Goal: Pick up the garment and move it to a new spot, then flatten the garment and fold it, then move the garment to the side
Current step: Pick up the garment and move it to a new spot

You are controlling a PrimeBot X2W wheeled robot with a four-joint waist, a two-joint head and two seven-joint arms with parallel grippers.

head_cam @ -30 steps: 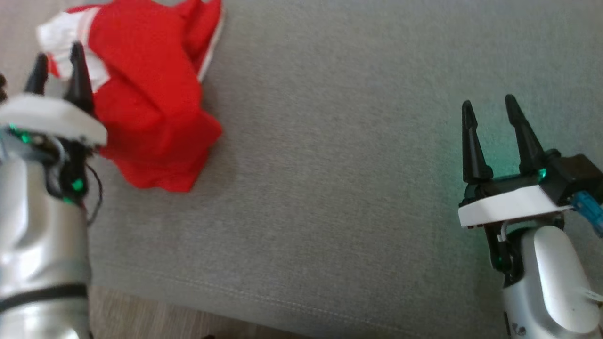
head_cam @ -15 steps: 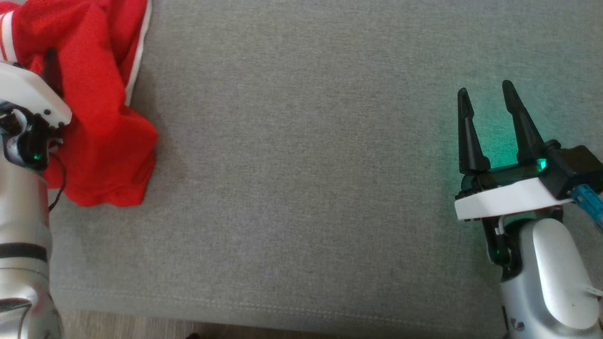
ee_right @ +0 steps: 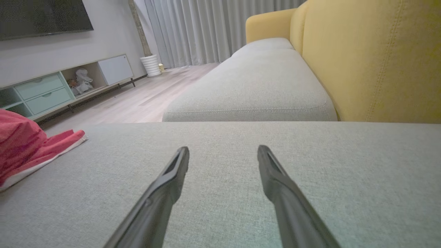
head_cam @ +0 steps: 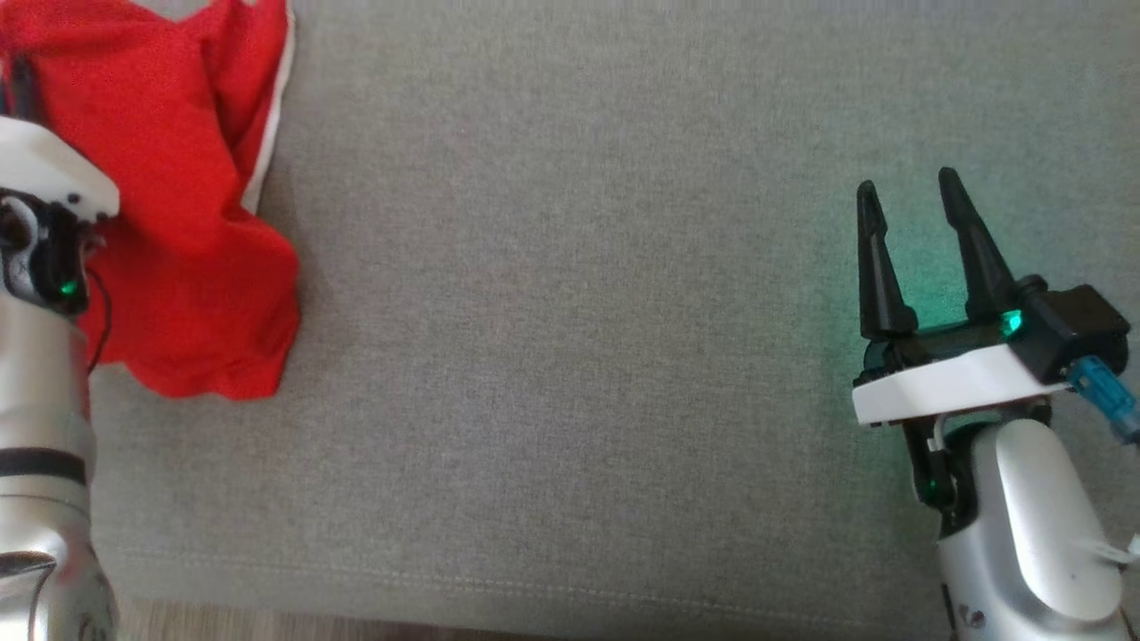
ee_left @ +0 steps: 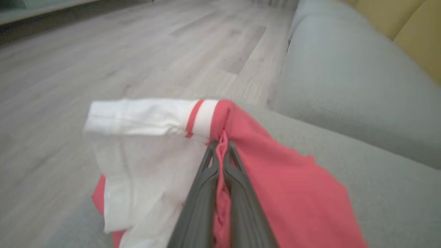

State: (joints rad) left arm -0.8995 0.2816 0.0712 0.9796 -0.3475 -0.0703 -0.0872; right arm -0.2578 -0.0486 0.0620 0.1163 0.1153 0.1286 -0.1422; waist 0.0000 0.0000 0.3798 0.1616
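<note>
Garment (head_cam: 178, 223): red with white trim, lying crumpled at 10 o'clock in the head view. It rests on the grey seat cushion (head_cam: 579, 356) near that cushion's left end.

Left gripper (ee_left: 221, 146): at 9 o'clock in the head view, over the heap. In the left wrist view we find its fingers (ee_left: 203, 193) drawn together with a ridge of red cloth pinched between them, just beside the white striped band.

Reason for that hold: in our judgement a raised fold is the only part of a slack heap that two narrow fingers can bite. A hold near the band should also let the rest hang free once lifted.

Right gripper (head_cam: 905, 182): at 4 o'clock in the head view, fingers standing well apart with nothing between them. It hovers over bare cushion, well apart from the garment.

Reason for that station: we judge it is kept clear of the carrying path and ready for the flattening to follow.

Open ground: the broad grey stretch from 12 to 3 o'clock is bare, and we judge it the likely new spot.

Stage: grasp made and the heap still largely on the cushion, so we rate the first step as barely begun.

Risk noted: the pinch looks thin, and the cloth may slip out when lifted.
</note>
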